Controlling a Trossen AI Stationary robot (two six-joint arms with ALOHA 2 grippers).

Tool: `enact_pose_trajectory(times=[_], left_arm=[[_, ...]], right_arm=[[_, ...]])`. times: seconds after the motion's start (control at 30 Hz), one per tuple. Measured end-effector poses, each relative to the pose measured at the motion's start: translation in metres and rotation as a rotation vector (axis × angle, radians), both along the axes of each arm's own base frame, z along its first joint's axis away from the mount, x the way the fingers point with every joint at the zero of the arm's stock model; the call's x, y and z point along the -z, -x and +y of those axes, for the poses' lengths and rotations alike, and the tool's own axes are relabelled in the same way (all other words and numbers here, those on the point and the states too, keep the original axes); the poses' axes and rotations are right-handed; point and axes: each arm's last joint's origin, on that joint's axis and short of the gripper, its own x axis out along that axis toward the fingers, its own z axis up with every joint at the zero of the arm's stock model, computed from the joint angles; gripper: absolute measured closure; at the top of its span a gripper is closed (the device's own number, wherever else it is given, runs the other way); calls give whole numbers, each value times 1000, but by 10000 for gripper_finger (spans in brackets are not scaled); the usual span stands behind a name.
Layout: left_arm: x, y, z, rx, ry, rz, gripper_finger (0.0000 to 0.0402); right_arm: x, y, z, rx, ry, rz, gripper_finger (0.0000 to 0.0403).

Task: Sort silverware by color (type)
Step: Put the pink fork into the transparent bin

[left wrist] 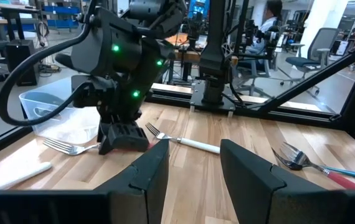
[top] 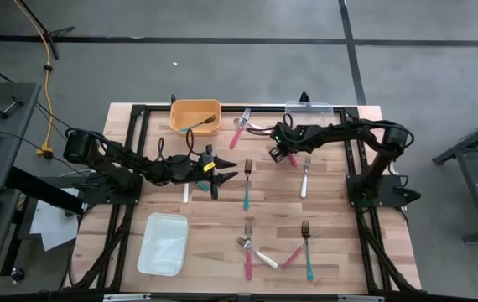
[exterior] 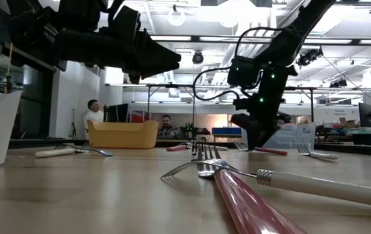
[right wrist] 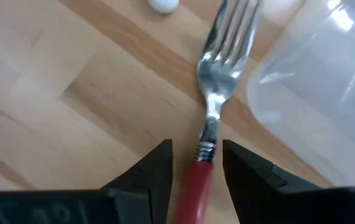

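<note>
Right gripper (right wrist: 196,165) straddles a red-handled fork (right wrist: 210,118), fingers apart, not clamped.
Lying flat on the wooden table (right wrist: 53,93) just beside a clear plastic bin (right wrist: 314,81), its tines point away from the gripper, long axis between the fingers. Likely light, stiff, slippery: pinch the handle near the neck. Left gripper (top: 226,170) waits open mid-table.

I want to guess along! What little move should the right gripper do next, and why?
Probably close. The right gripper is open with the red fork handle between its fingers, beside the clear bin. Nothing is gripped yet, so pinching comes before lifting.
</note>
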Motion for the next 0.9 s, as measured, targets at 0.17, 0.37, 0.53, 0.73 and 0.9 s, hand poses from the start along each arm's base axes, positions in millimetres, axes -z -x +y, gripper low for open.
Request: enact_pose_trajectory(times=[0.17,0.37,0.53,0.73,0.9], left_arm=[[0,0,0,0,0,0,264],[0,0,0,0,0,5,264],[2,0,0,0,0,17,264],[2,0,0,-1,0,21,264],[2,0,0,-1,0,21,264]], right_arm=[[4,-1,0,-14,-20,3,302],[4,-2,0,-68,-36,6,364],[-8,-2,8,-151,-85,-22,367],[-49,2,17,-261,-32,-122,362],[-84,30,17,-284,57,-73,366]])
